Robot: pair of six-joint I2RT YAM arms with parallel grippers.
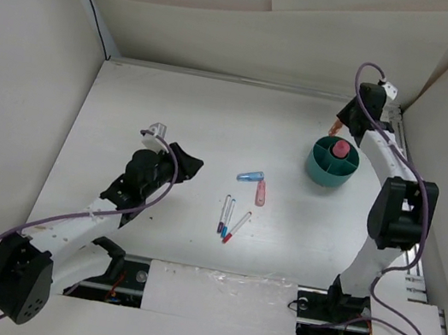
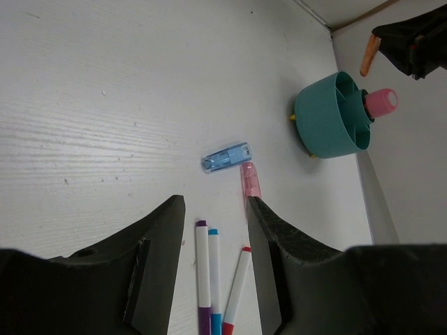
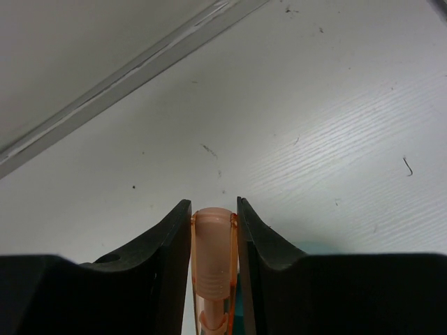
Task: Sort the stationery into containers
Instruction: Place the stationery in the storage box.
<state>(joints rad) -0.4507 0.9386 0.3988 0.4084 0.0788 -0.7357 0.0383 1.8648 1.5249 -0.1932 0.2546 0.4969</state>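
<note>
here: teal organiser cup [image 1: 332, 162], round, with inner dividers, upright on the counter [image 1: 174, 107] in its far right part, near the right wall.
pink-capped marker [image 1: 341, 148]: upright in the round compartment at the cup's centre.
orange marker [image 3: 211, 265]: gripped between the right jaws, which are closed on its sides. it is held up at the cup's far rim, close to the back right corner.
light blue marker [image 1: 250, 175]: flat, mid-counter, well left of the cup.
pink marker [image 1: 261, 193]: flat, just beside the light blue one on its near right; whether they touch cannot be told.
three thin white pens [image 1: 229, 217]: close together, roughly parallel, nearer the arms than the markers; the rightmost is red-tipped and slightly fanned out.
left jaws: apart, holding nothing, hovering left of the loose items and pointed toward them.
room: a bare stretch of counter separates the loose items from the cup, and more runs along the far and left edges.
</note>
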